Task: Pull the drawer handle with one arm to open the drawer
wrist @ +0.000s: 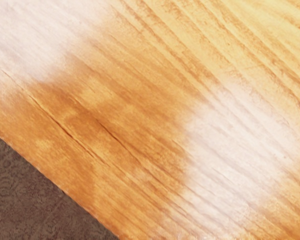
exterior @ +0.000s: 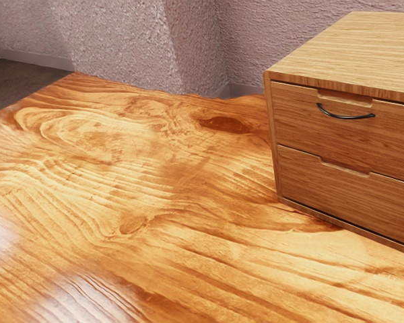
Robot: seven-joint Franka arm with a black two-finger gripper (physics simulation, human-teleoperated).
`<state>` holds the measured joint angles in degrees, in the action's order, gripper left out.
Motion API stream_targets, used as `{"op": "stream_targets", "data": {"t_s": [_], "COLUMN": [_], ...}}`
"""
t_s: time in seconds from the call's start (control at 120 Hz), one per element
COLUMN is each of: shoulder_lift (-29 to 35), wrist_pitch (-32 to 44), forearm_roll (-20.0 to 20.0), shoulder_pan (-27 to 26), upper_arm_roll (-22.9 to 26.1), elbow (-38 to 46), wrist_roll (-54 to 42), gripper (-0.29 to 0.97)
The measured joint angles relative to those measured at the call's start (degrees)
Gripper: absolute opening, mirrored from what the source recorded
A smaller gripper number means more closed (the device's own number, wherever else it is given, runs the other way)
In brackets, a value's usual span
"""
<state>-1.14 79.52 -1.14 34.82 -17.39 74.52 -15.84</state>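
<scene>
End effector: I cannot tell whether it is released or clenched. Under it lie the bare worktop (wrist: 140,100) and a strip of floor (wrist: 25,200). The drawer (exterior: 390,141), uppermost in the cabinet (exterior: 350,54), stands apart from it and looks shut. Its thin wire handle (exterior: 345,115) looks stiff and slick, so I'd take it mid-span.

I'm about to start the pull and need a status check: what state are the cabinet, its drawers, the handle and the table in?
cabinet: upright on the table, at the exterior view's right.
upper drawer: shut.
handle: on the upper drawer's front, nothing touching it.
lower drawer: shut.
table: glossy wood, bearing the cabinet.
</scene>
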Motion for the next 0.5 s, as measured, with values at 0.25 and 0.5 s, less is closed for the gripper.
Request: {"op": "stream_targets", "data": {"t_s": [0.25, 0.5], "shoulder_lift": [4.6, 5.1], "wrist_pitch": [-1.2, -2.7], "forearm_roll": [-2.1, -7.3], "shoulder_pan": [20.7, -21.7], "upper_arm_roll": [5.3, 27.4], "elbow": [-9.4, -12.4], "wrist_roll": [-3.7, -22.7], "gripper": [0.66, 0.66]}}
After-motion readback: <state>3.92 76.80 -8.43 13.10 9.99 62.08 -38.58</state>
